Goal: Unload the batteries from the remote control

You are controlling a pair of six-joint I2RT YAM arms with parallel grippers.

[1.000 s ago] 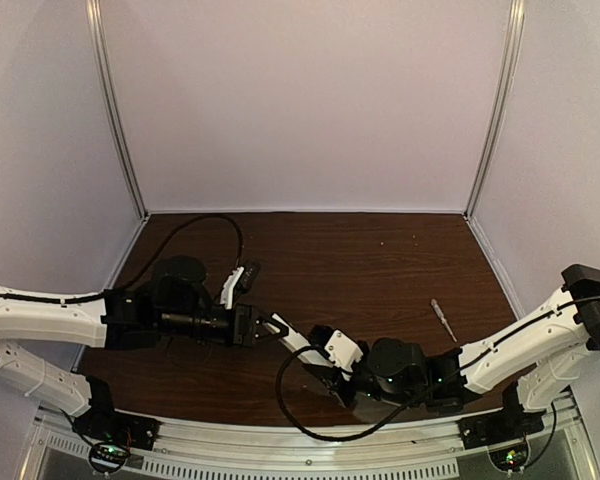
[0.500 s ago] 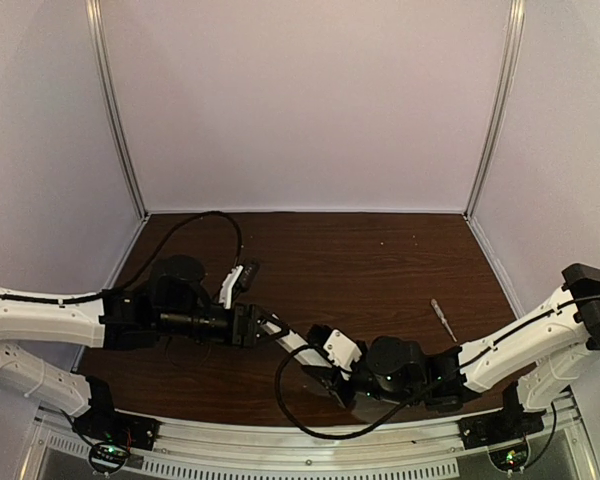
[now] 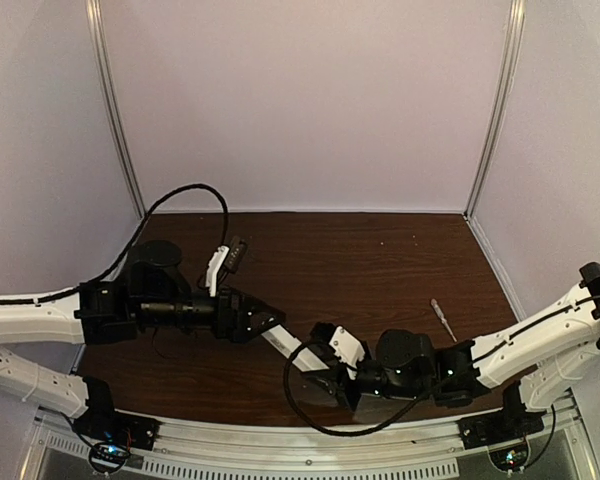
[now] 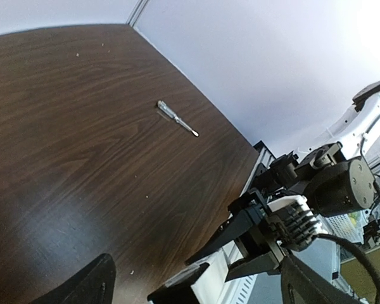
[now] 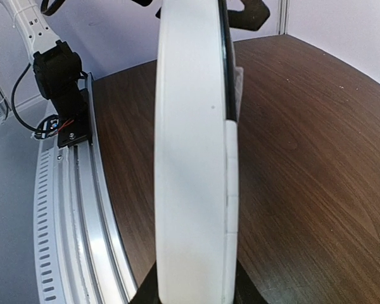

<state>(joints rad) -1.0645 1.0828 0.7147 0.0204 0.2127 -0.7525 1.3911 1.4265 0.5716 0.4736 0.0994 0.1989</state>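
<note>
Right tool is gripping the remote control, left tool is standing released.

I am watching the right tool (image 3: 325,372) clenching one end of the white remote control (image 5: 190,158), which is slanting up and away toward the left arm, turned edge-on to the right wrist camera. The left tool (image 3: 265,320) is hanging with its fingers (image 4: 88,282) spread wide, the remote's free end pointing into the gap between them; I cannot tell whether it is touching either finger. A slim screwdriver (image 3: 443,320) is lying on the dark wooden bench (image 3: 380,260) off to the right, well apart from both tools.
</note>
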